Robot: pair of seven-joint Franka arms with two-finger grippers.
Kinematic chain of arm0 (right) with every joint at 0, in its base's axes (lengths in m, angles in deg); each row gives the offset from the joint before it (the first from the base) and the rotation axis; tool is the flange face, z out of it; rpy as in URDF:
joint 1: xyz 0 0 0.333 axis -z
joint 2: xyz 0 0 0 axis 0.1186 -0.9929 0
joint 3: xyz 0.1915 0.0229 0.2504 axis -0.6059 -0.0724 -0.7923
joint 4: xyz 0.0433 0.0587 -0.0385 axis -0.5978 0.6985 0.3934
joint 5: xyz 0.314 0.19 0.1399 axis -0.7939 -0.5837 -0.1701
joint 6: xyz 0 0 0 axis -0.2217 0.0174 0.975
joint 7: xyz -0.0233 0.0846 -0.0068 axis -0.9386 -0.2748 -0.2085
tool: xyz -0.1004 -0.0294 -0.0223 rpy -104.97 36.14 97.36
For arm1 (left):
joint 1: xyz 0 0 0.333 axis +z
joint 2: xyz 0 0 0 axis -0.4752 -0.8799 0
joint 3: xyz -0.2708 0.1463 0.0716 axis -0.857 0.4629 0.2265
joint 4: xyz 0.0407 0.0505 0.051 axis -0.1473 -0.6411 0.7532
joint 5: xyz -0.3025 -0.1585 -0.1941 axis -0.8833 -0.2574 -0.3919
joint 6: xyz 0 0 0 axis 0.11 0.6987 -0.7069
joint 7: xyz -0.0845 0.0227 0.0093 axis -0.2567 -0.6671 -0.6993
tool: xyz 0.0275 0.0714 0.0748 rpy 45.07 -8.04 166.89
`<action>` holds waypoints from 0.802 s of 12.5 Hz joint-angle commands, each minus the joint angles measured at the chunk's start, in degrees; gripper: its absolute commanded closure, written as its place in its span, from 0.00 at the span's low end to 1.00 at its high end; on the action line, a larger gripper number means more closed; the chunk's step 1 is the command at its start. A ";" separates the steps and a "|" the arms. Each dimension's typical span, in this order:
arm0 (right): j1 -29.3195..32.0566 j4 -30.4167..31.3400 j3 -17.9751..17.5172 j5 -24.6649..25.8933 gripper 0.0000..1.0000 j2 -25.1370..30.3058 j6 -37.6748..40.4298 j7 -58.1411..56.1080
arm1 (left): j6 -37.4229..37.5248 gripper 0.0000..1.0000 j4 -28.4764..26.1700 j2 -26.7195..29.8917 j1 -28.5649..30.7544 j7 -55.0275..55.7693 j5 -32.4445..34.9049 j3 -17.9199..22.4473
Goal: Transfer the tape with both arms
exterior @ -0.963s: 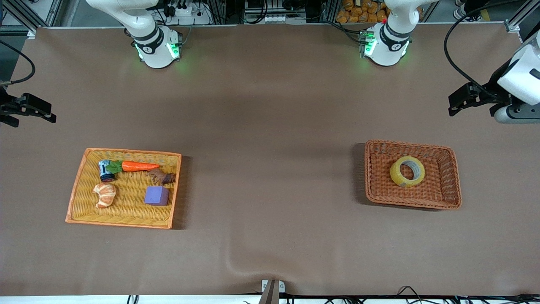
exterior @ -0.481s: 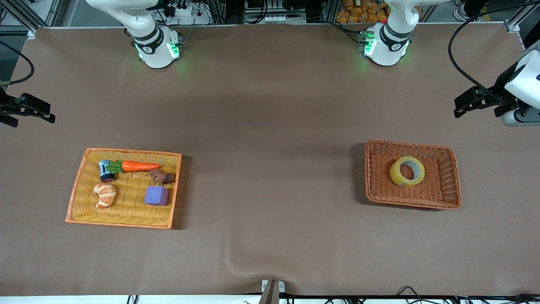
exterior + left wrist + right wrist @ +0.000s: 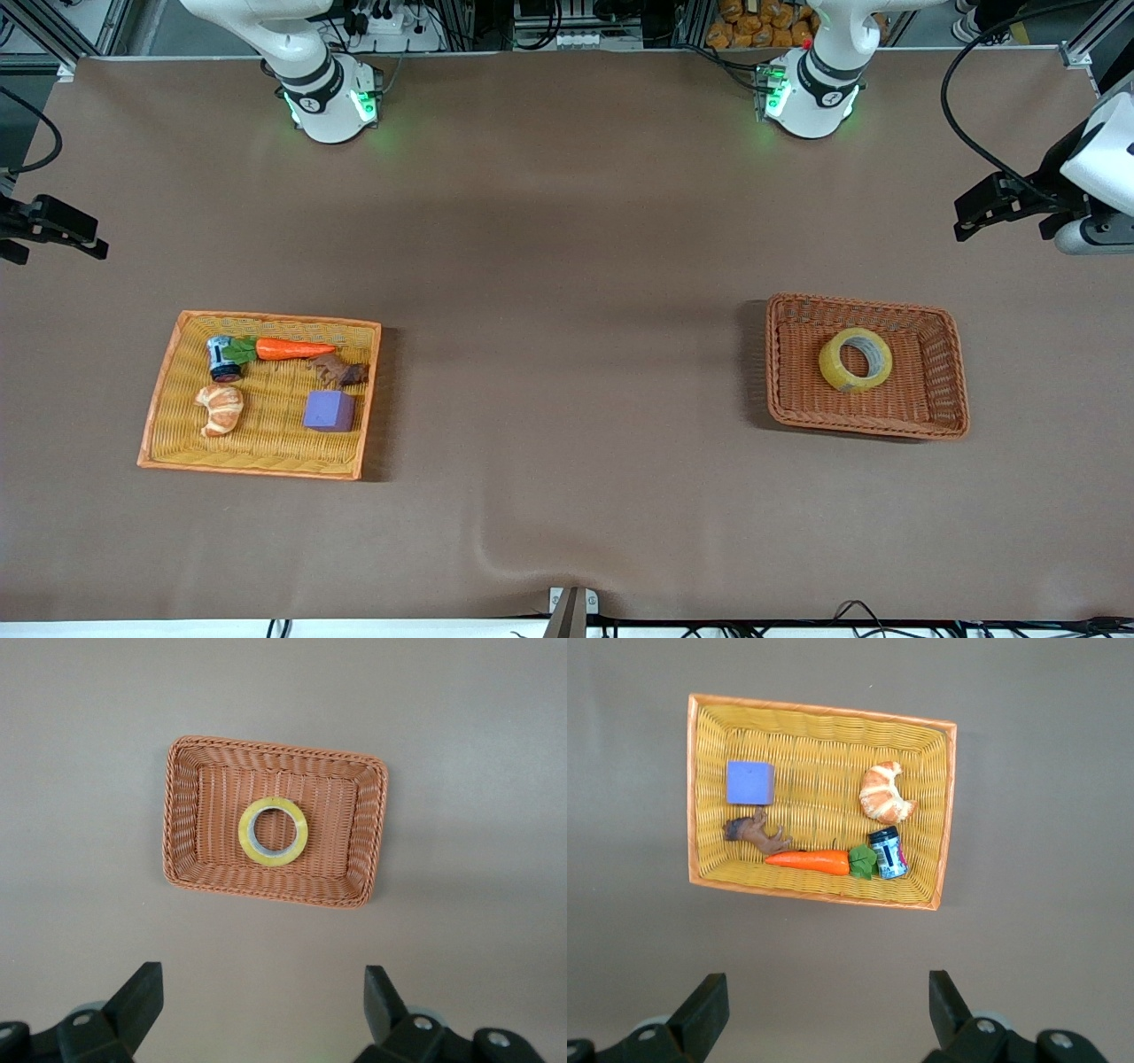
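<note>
The tape (image 3: 856, 360) lay flat, hole upward, in the brown wicker basket (image 3: 948, 372) toward the left arm's end. The left gripper (image 3: 263, 1010) and right gripper (image 3: 828, 1008) hung high with fingers spread wide, holding nothing

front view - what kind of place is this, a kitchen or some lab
Most likely a robotics lab, not a kitchen. Two arm bases are bolted along one table edge, aluminium framing and cables crowd that edge, and the goods are props: tape in a brown basket, toy food in a yellow basket.
</note>
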 commanded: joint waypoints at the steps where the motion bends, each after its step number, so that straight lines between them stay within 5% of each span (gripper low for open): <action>1: 0.16 -1.55 -0.33 0.25 0.00 -0.36 1.17 2.33 | -0.49 0.00 0.13 1.12 -0.07 -1.31 -0.31 0.44; 10: 0.07 -1.55 -0.42 0.25 0.00 -0.36 1.26 2.33 | 0.65 0.00 0.49 0.41 0.10 -4.12 -1.10 0.88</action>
